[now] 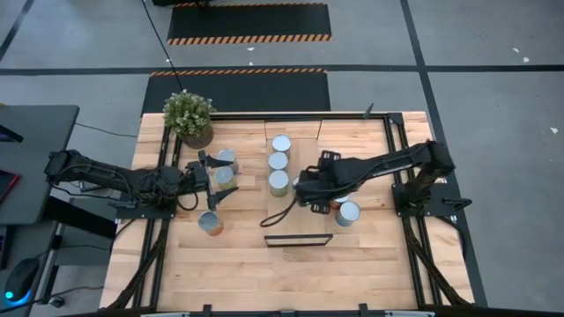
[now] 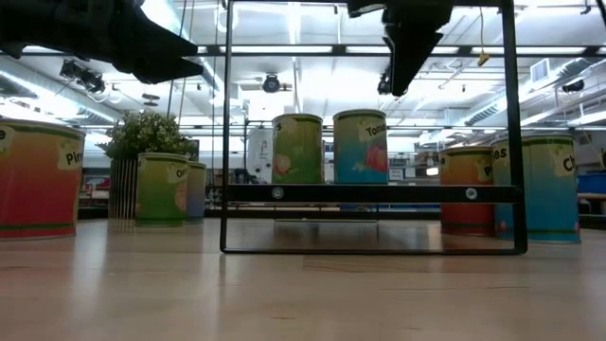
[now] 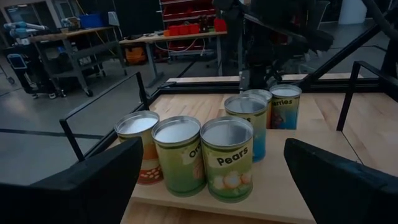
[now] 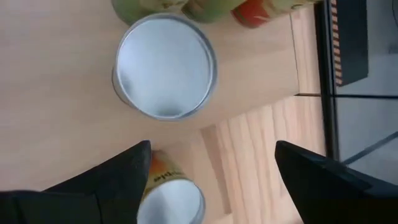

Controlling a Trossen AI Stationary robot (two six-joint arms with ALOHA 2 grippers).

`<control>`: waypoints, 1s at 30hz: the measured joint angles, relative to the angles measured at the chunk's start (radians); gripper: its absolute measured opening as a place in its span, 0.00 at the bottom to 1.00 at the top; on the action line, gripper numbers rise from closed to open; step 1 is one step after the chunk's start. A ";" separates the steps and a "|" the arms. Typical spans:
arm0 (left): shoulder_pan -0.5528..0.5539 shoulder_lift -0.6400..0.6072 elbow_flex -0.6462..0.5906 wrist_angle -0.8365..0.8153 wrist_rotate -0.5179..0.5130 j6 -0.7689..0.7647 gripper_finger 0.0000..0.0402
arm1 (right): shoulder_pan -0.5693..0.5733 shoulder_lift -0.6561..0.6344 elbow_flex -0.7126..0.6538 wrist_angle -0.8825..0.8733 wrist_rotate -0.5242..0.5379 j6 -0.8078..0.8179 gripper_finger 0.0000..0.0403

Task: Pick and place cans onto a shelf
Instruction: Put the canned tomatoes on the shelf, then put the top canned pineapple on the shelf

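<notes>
Right gripper (image 1: pixel 300 195) hovers open beside four cans (image 1: pixel 279 163) on the shelf (image 1: pixel 304 132); left gripper (image 1: pixel 214 180) open too.

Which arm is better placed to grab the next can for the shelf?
Right, probably. Its open end effector hovers near loose cans on the table, while the left end effector hovers empty and still.

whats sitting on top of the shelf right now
Three cans stand in a row on the shelf, with a fourth beside them. The right gripper hangs over the shelf's right side, hiding the board beneath it.
</notes>
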 joint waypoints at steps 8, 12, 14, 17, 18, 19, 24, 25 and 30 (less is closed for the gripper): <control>0.000 0.000 0.000 0.001 0.000 0.000 0.99 | -0.002 -0.161 -0.215 0.177 -0.037 0.073 0.87; 0.000 0.000 0.000 0.001 0.000 0.000 0.99 | -0.002 -0.173 -0.293 0.331 -0.058 0.056 0.87; 0.000 0.000 0.000 0.001 0.000 0.000 0.99 | -0.005 -0.158 -0.309 0.349 -0.057 0.041 0.87; 0.000 0.000 0.000 0.001 0.000 0.000 0.99 | -0.022 -0.125 -0.310 0.371 -0.030 0.028 0.87; 0.000 0.000 0.000 0.001 0.000 0.000 0.99 | -0.031 -0.117 -0.310 0.380 -0.026 0.021 0.87; 0.000 0.000 0.000 0.001 0.000 0.000 0.99 | -0.040 -0.114 -0.310 0.395 -0.027 0.009 0.87; 0.000 0.000 0.000 -0.009 0.000 0.000 0.99 | -0.067 -0.113 -0.309 0.395 -0.034 -0.003 0.87; 0.000 0.000 0.000 -0.009 0.000 0.000 0.99 | -0.068 -0.119 -0.308 0.397 -0.032 -0.004 0.87; 0.000 0.000 0.000 -0.013 0.000 0.000 0.99 | -0.069 -0.141 -0.305 0.382 -0.056 -0.018 0.87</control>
